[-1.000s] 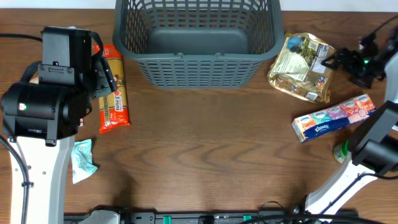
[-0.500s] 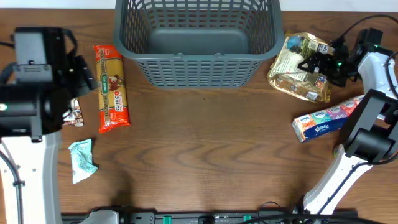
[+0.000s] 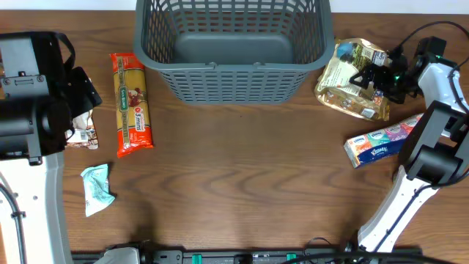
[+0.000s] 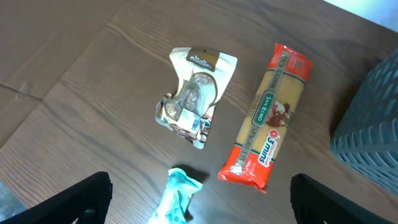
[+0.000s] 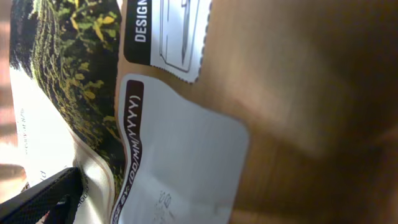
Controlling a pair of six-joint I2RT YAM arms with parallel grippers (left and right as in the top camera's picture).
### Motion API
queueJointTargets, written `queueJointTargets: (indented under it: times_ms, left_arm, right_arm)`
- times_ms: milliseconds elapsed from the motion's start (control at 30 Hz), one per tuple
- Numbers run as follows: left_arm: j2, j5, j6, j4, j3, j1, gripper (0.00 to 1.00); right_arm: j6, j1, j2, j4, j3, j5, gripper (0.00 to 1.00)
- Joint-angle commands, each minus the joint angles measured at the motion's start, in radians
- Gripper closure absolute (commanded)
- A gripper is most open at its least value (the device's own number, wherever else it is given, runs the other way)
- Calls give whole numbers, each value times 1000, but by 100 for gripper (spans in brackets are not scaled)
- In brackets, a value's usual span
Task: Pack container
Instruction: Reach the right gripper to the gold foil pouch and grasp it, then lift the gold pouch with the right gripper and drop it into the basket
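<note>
Table: matt wood grain. Container: grey matt plastic lattice. Spaghetti packet: glossy film. Snack bag: shiny crinkled foil.

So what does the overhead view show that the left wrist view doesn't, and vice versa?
Overhead only: the tissue pack, the snack bag and the basket floor. Left wrist only: the whole tan pouch, which is partly under the left arm overhead. Both: the spaghetti, the teal wrapper and a stretch of basket wall.
</note>
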Motion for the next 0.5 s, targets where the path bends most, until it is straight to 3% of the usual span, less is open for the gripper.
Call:
queueJointTargets:
  times_ms: [0, 100, 133, 233, 467]
  left_arm:
    - [6, -12, 6, -5, 16, 5, 9]
    - [6, -12, 6, -5, 16, 5, 9]
    - [6, -12, 6, -5, 16, 5, 9]
    - [6, -12, 6, -5, 16, 5, 9]
    - [6, -12, 18, -7, 16, 5, 9]
  right_arm:
    - [-12, 13, 84, -13, -18, -8, 9]
    - [-10, 13, 77, -21, -18, -23, 47]
    - [-8, 13, 76, -26, -18, -30, 55]
    - [-8, 13, 64, -48, -14, -61, 99]
    - [38, 16, -74, -104, 9, -2, 99]
